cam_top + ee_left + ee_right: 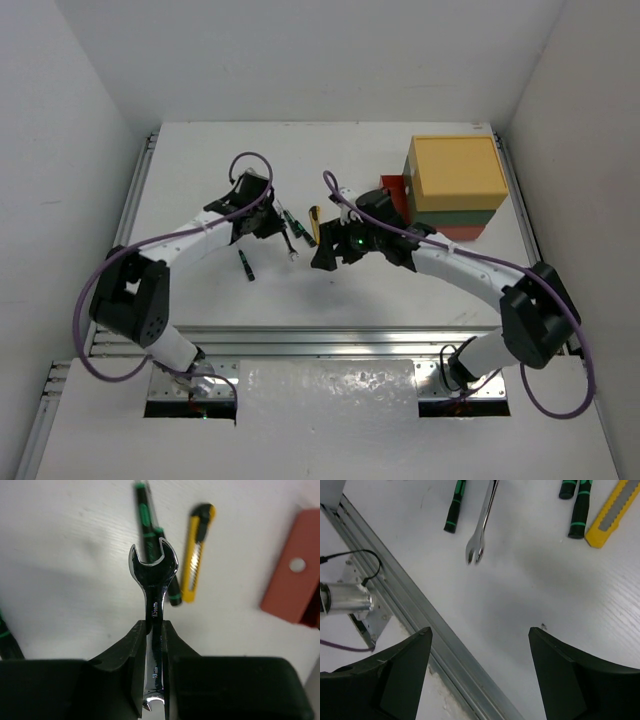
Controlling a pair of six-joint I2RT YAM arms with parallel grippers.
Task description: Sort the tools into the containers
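Note:
My left gripper (154, 623) is shut on the shaft of a silver wrench (153, 580), whose open end sticks out in front of the fingers. Beyond it lie a black-and-green screwdriver (156, 535) and the yellow-and-black utility knife (198, 550). From above, the left gripper (274, 232) is left of the knife (314, 225). My right gripper (325, 258) is open and empty well above the table. In its wrist view, beyond the wide-apart fingers (480, 635), I see a wrench (482, 525), screwdrivers (454, 505) (580, 510) and the knife (612, 515). The stacked containers (455, 185) stand at the back right, yellow on top.
A red-orange drawer (395, 192) sticks out from the bottom of the stack toward the tools; it also shows in the left wrist view (295, 575). Another screwdriver (245, 265) lies left of centre. A metal rail (420, 610) runs along the table's near edge.

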